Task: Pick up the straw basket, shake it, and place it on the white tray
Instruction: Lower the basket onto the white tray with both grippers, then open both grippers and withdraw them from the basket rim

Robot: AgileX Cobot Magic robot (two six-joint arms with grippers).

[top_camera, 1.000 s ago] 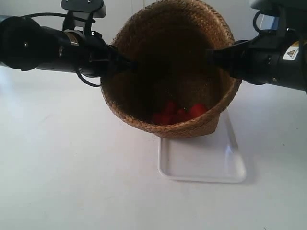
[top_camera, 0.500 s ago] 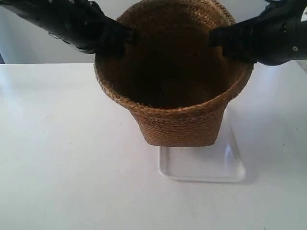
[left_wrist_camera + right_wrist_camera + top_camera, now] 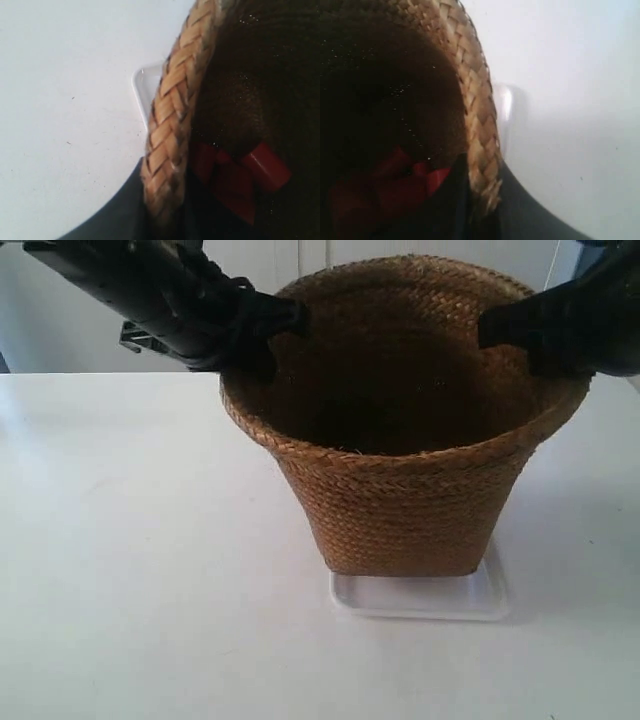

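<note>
1. Farthest over on the exterior view's left is the bare white table [image 3: 120,570]. Above it, the black arm at the exterior view's left [image 3: 150,290] slants down to the basket's rim.
2. The left wrist view shows the left gripper [image 3: 165,220] clenched on that rim. The braided edge runs between its dark fingers, one outside the wall and one inside.
3. In the middle hangs the straw basket [image 3: 400,510], upright with its wide rolled rim level and its inside dark. Its squarish base is a little above the white tray [image 3: 420,598], as far as I can see, and covers most of it. Only the tray's near edge and a corner show beneath.
4. From the left wrist view, a tray corner [image 3: 142,85] peeks out just beside the basket wall, and red pieces [image 3: 235,180] lie at the bottom of the basket. I can't make out what they are.
5. On the exterior view's right, the other black arm [image 3: 570,325] meets the opposite side of the rim.
6. The right gripper [image 3: 482,200] is likewise clamped on the braid, one finger on each side of the wall. The same red pieces [image 3: 395,185] show dimly below, with the tray [image 3: 505,105] a pale blur outside.
</note>
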